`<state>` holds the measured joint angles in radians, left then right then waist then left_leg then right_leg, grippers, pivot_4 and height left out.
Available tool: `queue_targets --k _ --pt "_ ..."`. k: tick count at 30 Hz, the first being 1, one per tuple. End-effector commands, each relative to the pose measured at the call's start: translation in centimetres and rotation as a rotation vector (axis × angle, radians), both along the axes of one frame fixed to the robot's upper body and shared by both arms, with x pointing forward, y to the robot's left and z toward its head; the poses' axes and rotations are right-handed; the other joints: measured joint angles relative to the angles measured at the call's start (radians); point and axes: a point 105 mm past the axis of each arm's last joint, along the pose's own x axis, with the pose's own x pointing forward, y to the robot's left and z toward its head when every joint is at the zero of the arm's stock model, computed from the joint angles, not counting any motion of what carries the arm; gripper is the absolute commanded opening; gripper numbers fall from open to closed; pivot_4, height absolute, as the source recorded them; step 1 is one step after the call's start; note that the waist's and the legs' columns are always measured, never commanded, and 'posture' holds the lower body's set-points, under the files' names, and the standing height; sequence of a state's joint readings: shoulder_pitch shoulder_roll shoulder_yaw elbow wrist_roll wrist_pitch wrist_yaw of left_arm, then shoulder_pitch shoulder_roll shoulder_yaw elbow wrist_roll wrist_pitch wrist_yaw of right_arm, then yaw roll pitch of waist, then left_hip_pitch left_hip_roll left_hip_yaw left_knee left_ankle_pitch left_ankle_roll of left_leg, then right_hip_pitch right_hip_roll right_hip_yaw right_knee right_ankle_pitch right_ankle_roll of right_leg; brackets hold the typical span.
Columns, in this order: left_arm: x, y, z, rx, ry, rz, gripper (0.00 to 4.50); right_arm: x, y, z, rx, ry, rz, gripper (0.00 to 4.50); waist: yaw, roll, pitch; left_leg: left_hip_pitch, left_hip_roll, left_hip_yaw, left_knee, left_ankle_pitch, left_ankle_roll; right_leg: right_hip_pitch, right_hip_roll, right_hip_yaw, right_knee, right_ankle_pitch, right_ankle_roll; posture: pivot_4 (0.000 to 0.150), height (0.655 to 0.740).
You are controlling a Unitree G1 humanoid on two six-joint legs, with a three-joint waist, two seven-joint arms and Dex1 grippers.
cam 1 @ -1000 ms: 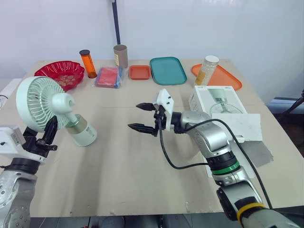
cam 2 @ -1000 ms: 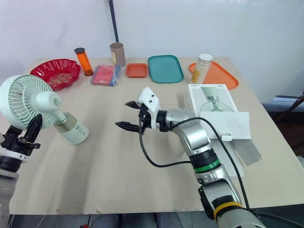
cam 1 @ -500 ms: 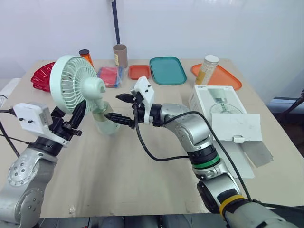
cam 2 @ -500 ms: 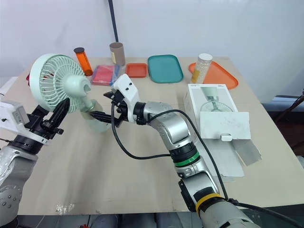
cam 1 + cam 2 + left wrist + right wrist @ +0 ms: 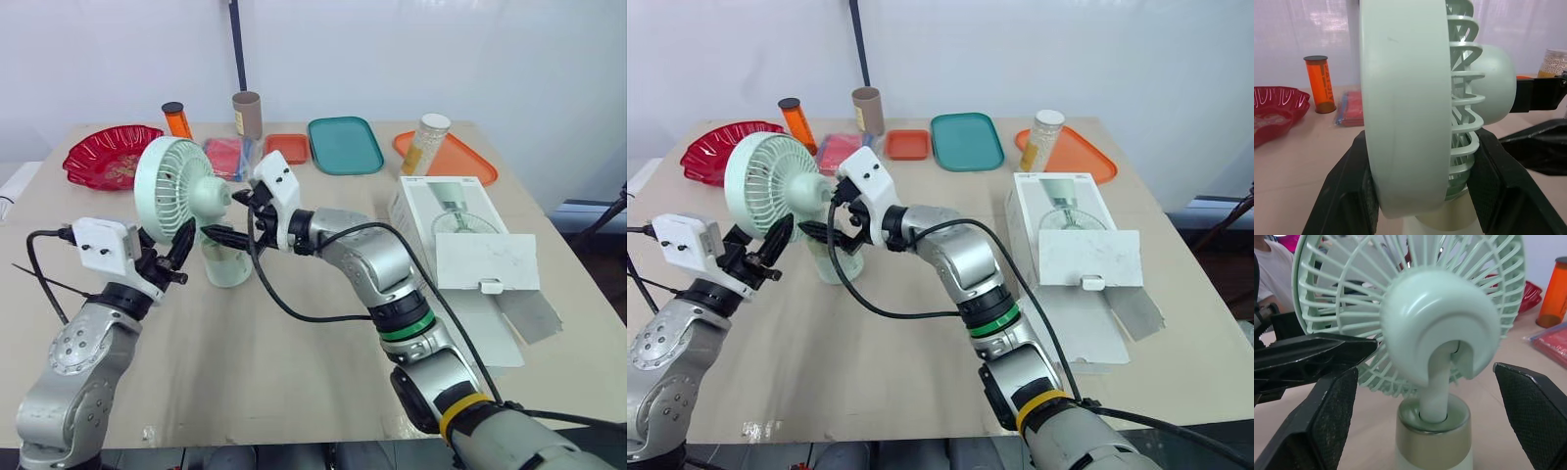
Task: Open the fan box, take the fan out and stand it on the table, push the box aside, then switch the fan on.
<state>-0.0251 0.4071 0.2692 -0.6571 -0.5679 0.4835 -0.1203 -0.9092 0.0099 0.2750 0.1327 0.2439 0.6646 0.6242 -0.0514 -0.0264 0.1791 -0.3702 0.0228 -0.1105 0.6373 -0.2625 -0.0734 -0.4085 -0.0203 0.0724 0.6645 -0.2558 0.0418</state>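
Fan (image 5: 201,196) looks light, top-heavy, frail; my left gripper (image 5: 181,257) pinches its cage (image 5: 162,191), right gripper (image 5: 223,213) spread wide; I'd take base (image 5: 227,269).

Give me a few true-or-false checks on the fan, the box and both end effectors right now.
1. The left end effector grips the fan by its head. True.
2. The right end effector is shut on the fan. False: it is open, one finger on each side of the fan.
3. The fan lies inside the box. False: it is held upright outside it, on the robot's left of the box.
4. The box's flap is open. True.
5. The jar stands on the teal tray. False: it stands on the orange tray.
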Motion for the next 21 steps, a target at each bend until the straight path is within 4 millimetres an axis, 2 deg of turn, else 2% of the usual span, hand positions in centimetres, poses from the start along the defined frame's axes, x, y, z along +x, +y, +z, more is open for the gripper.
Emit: queue_targets --k 1,12,19,20,21 --pt "-0.6 -0.4 2.1 0.002 -0.094 -0.004 1.88 -0.3 0.8 0.6 0.009 -0.040 0.014 4.50 0.000 0.000 0.000 0.000 0.000 0.000 0.000 0.000 0.000 0.000 0.000 0.000 0.000 0.000 0.000 0.150 0.7400" --pt "-0.7 -0.5 2.1 -0.001 -0.094 -0.008 1.88 0.5 1.4 -0.6 -0.016 -0.043 -0.007 4.50 0.000 0.000 0.000 0.000 0.000 0.000 0.000 0.000 0.000 0.000 0.000 0.000 0.000 0.000 0.000 0.150 0.7400" --pt "-0.8 -0.6 2.0 0.000 -0.089 -0.015 1.88 1.0 1.6 -0.5 0.000 -0.035 -0.032 4.50 0.000 0.000 0.000 0.000 0.000 0.000 0.000 0.000 0.000 0.000 0.000 0.000 0.000 0.000 0.000 0.150 0.7400" --pt "-0.8 -0.6 1.9 0.000 -0.088 -0.015 1.88 1.0 1.7 -0.5 0.002 -0.034 -0.034 4.00 0.000 0.000 0.000 0.000 0.000 0.000 0.000 0.000 0.000 0.000 0.000 0.000 0.000 0.000 0.000 0.150 0.7400" --pt "-0.8 -0.6 1.9 0.002 -0.087 -0.015 1.88 1.1 1.7 -0.4 0.005 -0.033 -0.036 3.72 0.000 0.000 0.000 0.000 0.000 0.000 0.000 0.000 0.000 0.000 0.000 0.000 0.000 0.000 0.000 0.150 0.7400"
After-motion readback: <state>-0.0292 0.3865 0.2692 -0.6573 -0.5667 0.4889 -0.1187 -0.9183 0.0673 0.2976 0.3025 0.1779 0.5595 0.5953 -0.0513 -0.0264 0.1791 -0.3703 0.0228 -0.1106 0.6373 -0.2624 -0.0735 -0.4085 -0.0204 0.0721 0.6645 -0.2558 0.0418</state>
